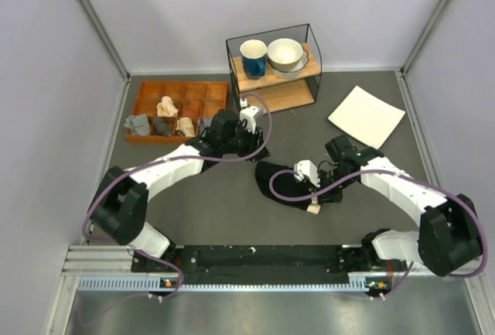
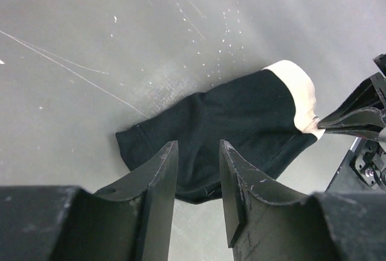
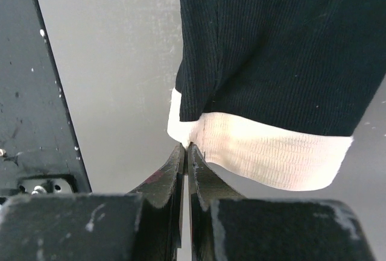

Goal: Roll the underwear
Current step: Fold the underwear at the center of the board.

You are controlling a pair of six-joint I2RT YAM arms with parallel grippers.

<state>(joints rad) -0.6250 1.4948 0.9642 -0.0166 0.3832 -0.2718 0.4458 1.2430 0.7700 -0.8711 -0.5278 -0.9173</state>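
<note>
The underwear (image 1: 285,184) lies flat on the grey table, black with a cream-beige waistband (image 1: 313,208) at its near end. My right gripper (image 1: 315,199) is shut on a corner of the waistband (image 3: 271,152), with the black fabric (image 3: 277,50) stretching away from it. My left gripper (image 1: 254,149) is open and empty, hovering over the garment's far end. In the left wrist view its fingers (image 2: 160,170) frame the black fabric (image 2: 229,119) without touching it. The waistband (image 2: 295,86) lies beyond, pinched by the right fingers (image 2: 356,119).
A wooden compartment tray (image 1: 209,89) with several small rolled garments stands at the back left. A wire shelf (image 1: 274,91) holds a blue mug and bowls at the back centre. A white square plate (image 1: 366,116) lies at the back right.
</note>
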